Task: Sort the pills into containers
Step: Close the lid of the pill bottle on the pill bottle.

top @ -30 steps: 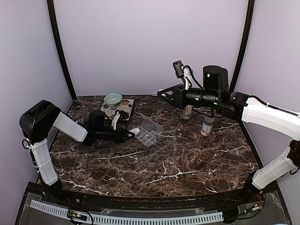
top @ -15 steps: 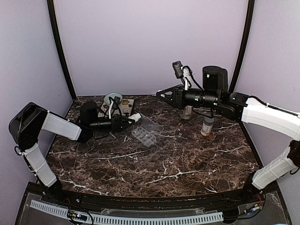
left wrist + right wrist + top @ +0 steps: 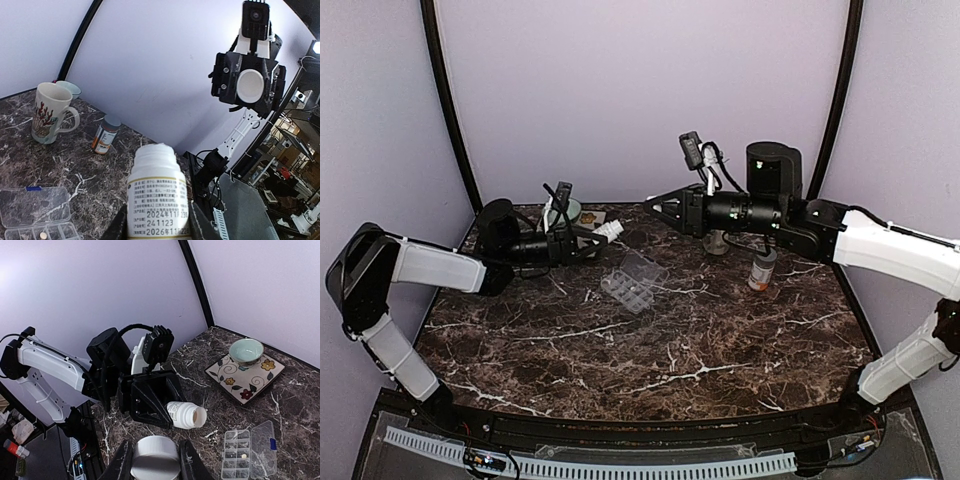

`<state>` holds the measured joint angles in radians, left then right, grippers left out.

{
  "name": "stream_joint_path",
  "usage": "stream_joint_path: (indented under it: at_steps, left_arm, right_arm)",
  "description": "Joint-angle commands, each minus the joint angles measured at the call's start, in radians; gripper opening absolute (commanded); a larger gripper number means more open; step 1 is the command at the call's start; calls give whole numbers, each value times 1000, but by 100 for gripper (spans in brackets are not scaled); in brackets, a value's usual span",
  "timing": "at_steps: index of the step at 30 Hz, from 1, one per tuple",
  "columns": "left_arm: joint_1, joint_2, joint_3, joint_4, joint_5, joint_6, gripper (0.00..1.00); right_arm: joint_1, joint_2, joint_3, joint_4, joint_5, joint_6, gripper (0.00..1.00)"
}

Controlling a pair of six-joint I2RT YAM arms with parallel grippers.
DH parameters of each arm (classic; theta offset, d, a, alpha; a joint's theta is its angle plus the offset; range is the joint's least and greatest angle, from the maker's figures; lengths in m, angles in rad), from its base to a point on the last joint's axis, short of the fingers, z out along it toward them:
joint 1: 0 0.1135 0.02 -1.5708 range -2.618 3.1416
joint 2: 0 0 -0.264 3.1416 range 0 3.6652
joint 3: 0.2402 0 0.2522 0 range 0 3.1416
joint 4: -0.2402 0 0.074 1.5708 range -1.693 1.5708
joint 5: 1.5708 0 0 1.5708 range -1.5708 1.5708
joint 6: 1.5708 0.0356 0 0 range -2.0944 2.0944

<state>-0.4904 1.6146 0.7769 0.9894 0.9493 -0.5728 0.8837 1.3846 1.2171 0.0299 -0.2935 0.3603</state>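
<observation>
**Left gripper** [image 3: 588, 243]: closed on a small white plastic bottle with a printed label [image 3: 157, 196]. The bottle is uncapped and held roughly level in the air above the back-left part of the dark brown, white-veined marble bench [image 3: 670, 370]. Its open mouth points toward the right arm.

**Right gripper** [image 3: 658, 206]: closed on a round white plastic cap [image 3: 155, 454], gripped by its rim. It is raised above the back of the bench, facing the bottle mouth and apart from it.

**Pill organizer**: the small clear plastic box with two rows of cells [image 3: 625, 291] lies on the bench near its middle, a little toward the back edge. It is below and between the two grippers, and neither touches it. Its hinged lid is laid open flat. One small pale pill [image 3: 243, 456] shows in a cell; the other cells cannot be judged.

**Other items**:
- An orange blue-grey-capped pill bottle [image 3: 762, 268] stands upright toward the back-right.
- A cream patterned mug [image 3: 50, 113] stands near it.
- A pale green bowl [image 3: 246, 350] sits on a square floral plate [image 3: 227, 375] at the back-left corner.
</observation>
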Motion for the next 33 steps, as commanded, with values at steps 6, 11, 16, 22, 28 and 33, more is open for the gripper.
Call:
stream_joint_path:
  at_steps: [6,11,16,22,28,33]
  left_arm:
    - [-26,-69,70,93,137,-104,0]
    - [-31,-74,86,106,179,-133,0]
    - [-31,-72,104,124,220,-168,0]
    - [-31,-75,117,124,242,-184,0]
    - [-30,-73,125,122,260,-193,0]
    - [-31,-70,130,125,270,-202,0]
  right_arm:
    - [30,39,71,13,5,18,1]
    - [35,56,93,-2,-1,20,1]
    - [39,70,99,-5,-16,29,1]
    - [47,85,106,-6,-26,34,1]
    - [54,103,118,-6,-38,37,2]
    - [58,111,121,-6,-45,39,2]
